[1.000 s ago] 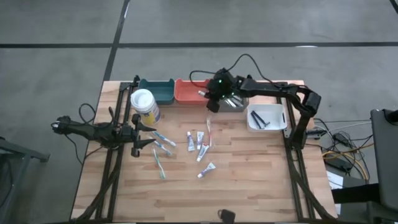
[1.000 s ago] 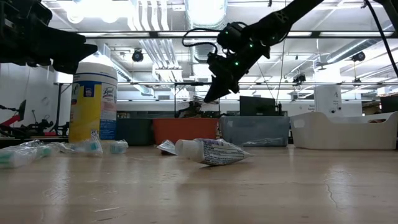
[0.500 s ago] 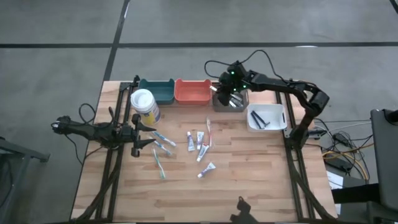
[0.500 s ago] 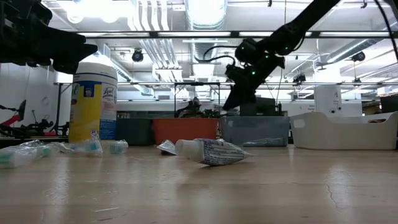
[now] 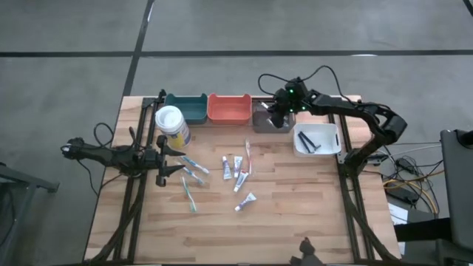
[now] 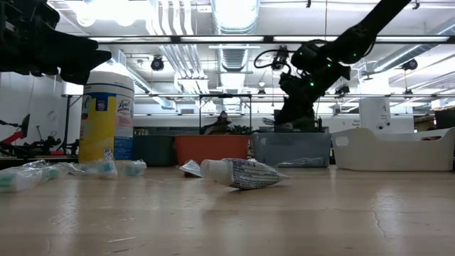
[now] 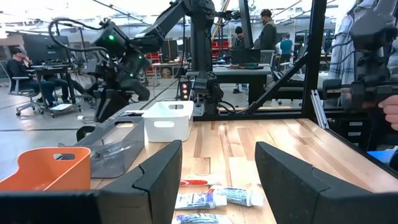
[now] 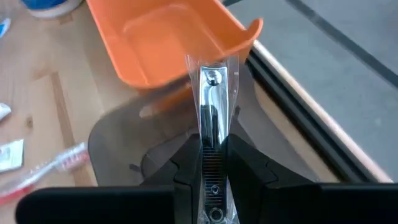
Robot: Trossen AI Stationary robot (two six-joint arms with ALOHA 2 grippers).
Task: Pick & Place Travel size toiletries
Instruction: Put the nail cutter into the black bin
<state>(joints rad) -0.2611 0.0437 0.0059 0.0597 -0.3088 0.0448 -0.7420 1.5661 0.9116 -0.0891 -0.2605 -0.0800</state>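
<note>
My right gripper (image 5: 273,111) hangs over the grey bin (image 5: 270,120) at the table's far edge, shut on a silver nail clipper in a clear wrapper (image 8: 212,109). Small tubes (image 5: 238,167), a pink toothbrush (image 5: 248,156) and teal toothbrushes (image 5: 192,168) lie flat on the wood in the table's middle. At the table's left edge my left gripper (image 7: 217,180) waits level and open, holding nothing. My right gripper pinches the wrapped nail clipper between its two fingers (image 8: 247,169), at the clipper's lower part (image 8: 212,163). The clipper lies along the fingers and sticks out past their tips. The fingers slant down from the table's right. The clipper hangs clear above the grey bin (image 8: 121,149).
A teal bin (image 5: 186,108) and an orange bin (image 5: 229,108) stand left of the grey one, a white bin (image 5: 318,140) with dark pieces to its right. A wipes canister (image 5: 171,125) stands at the far left. People show beyond the table in the left wrist view.
My right gripper, still shut on the clipper, has travelled toward the table's right along the far edge, from beside the orange bin to above the grey bin, and has sunk a little.
</note>
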